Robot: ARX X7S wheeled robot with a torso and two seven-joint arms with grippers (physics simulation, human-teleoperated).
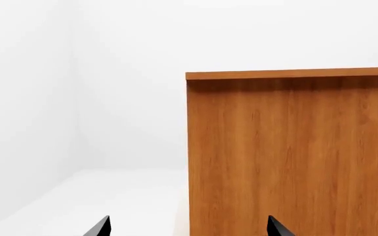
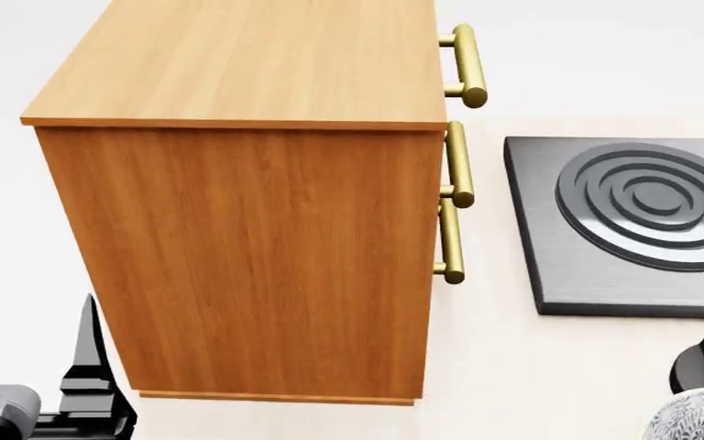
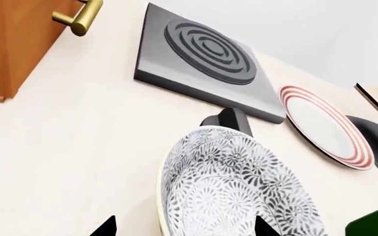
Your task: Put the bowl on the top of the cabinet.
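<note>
The bowl [image 3: 235, 196], white with a fine grey leaf pattern, lies directly ahead of my right gripper [image 3: 185, 230]. The gripper is open, with one fingertip [image 3: 107, 227] outside the near rim and the other over the bowl's inside. In the head view only a bit of the bowl [image 2: 700, 417] shows at the lower right corner. The orange-brown cabinet [image 2: 254, 229] stands in the middle with bare wood on its top [image 2: 254, 55]. My left gripper [image 1: 189, 230] is open and holds nothing, facing the cabinet's side panel [image 1: 294, 157]; it also shows at the head view's lower left [image 2: 89, 367].
Three brass handles [image 2: 455, 183] stick out of the cabinet's right face. A black hob plate with rings [image 2: 633, 220] lies right of it. A black object [image 3: 232, 120] stands just beyond the bowl. A white plate with red rings [image 3: 327, 125] and a dark green item [image 3: 376, 223] lie farther right.
</note>
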